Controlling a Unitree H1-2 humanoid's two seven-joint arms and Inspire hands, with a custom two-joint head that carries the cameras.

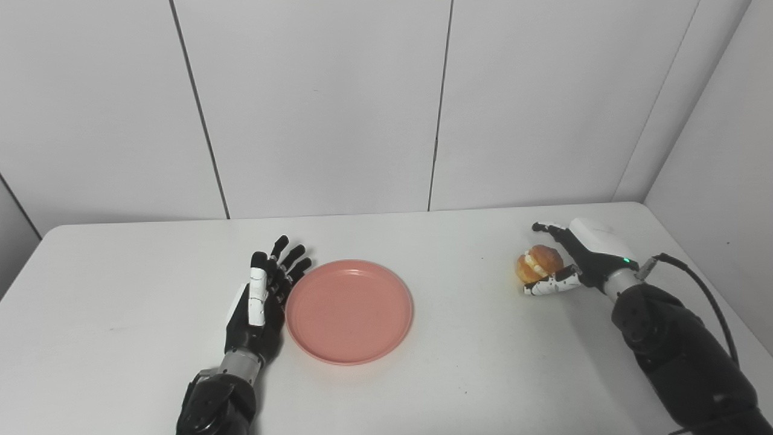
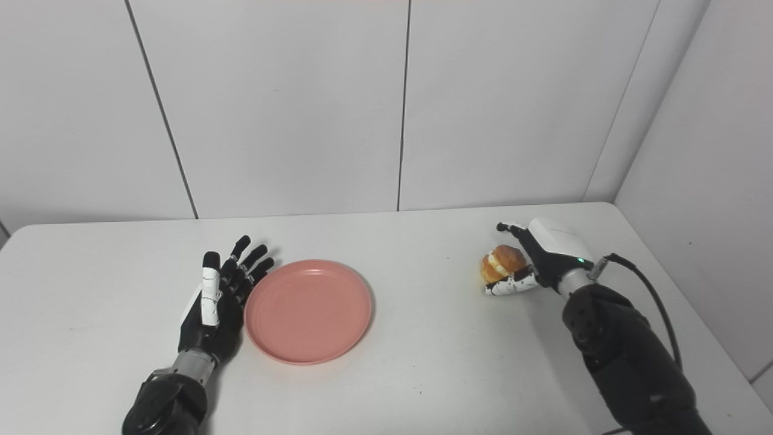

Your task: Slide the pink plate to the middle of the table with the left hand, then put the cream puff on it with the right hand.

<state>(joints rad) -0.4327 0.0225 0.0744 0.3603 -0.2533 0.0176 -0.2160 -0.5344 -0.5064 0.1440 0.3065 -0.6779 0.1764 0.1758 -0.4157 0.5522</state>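
Observation:
The pink plate [image 1: 349,311] lies empty on the white table [image 1: 471,374], a little left of the middle. My left hand [image 1: 263,299] lies open, fingers apart and pointing away, right against the plate's left rim. The cream puff [image 1: 537,263], golden with a cream filling, sits on the table at the right. My right hand [image 1: 583,254] is open around it: the fingers [image 1: 546,229] reach past its far side and the thumb [image 1: 543,287] lies along its near side, close to it or touching. The same shows in the right eye view, with the plate [image 2: 308,311] and the puff [image 2: 501,263].
White wall panels stand behind the table and along its right side. A black cable [image 1: 703,290] runs from my right wrist near the table's right edge.

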